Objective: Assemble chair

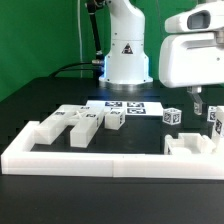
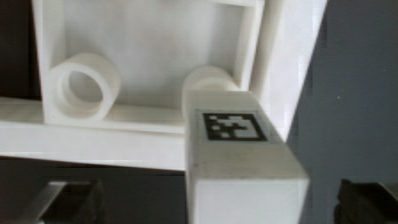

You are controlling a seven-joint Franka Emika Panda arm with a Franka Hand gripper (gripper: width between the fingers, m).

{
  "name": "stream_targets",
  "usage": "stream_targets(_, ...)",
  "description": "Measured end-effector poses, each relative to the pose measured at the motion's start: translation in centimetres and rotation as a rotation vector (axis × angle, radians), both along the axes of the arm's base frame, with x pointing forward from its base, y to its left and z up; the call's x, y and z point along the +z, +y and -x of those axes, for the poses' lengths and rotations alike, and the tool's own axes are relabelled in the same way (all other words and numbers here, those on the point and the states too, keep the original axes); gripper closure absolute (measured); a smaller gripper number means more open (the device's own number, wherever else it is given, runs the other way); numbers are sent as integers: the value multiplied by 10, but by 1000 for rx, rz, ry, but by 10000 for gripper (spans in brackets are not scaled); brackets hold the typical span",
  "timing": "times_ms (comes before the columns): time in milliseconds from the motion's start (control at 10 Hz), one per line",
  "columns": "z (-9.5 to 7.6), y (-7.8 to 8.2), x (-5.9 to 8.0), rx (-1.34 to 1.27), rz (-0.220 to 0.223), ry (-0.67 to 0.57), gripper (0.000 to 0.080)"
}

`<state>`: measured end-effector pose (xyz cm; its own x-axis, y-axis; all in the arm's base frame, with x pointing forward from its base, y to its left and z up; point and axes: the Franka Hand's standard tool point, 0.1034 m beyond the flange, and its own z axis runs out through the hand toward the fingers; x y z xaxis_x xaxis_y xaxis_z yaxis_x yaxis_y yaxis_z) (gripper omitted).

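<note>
**Booth:** Where's your gripper at this moment?

**Arm:** My gripper point(image 1: 197, 101) hangs over the black table point(image 1: 25, 105) on the exterior view's right. The jaws are spread wide with nothing clamped between them. In the wrist view my dark fingertips point(image 2: 64, 198) show at either side, apart from everything.

**Booth:** And what's below you?

**Arm:** A white chair piece point(image 1: 190, 144), sitting just inside the border rail point(image 1: 90, 160), near the rail's corner on the exterior view's right. Up close, the wrist view shows a tagged bar point(image 2: 240, 150) running straight between my fingers, its black-and-white tag facing the camera. The bar's far end meets a boxy frame part point(image 2: 160, 30). I can't tell whether the two are joined or only touching. There's a round opening point(image 2: 80, 85) in that frame, just beside the bar.

**Booth:** Where are the other chair parts?

**Arm:** Spread across the table. A cluster of flat slabs point(image 1: 75, 122) lies on the exterior view's left, with a small tagged block point(image 1: 115, 119) just beside it. A tagged cube point(image 1: 172, 116) stands near my fingers. Another tagged part point(image 1: 215, 121) sits at the exterior view's right edge, partly cut off.

**Booth:** And the flat sheet in the middle?

**Arm:** That's the marker board point(image 1: 125, 106), lying flat in front of my base point(image 1: 127, 50), behind the block.
</note>
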<state>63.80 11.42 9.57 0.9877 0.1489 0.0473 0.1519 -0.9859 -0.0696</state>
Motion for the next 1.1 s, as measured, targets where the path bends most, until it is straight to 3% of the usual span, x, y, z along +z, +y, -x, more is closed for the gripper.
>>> stream_targets(500, -1, 3, -4, 0, 0, 6, 150)
stream_targets(600, 0, 3, -6, 1, 0, 9, 246)
stream_targets(700, 1, 3, -7, 2, 0, 10, 423)
stream_targets(800, 1, 3, -6, -10, 0, 11, 423)
stream_targets(900, 1, 3, -7, -20, 0, 11, 511)
stream_targets(1100, 1, 3, -7, -39, -1, 13, 511)
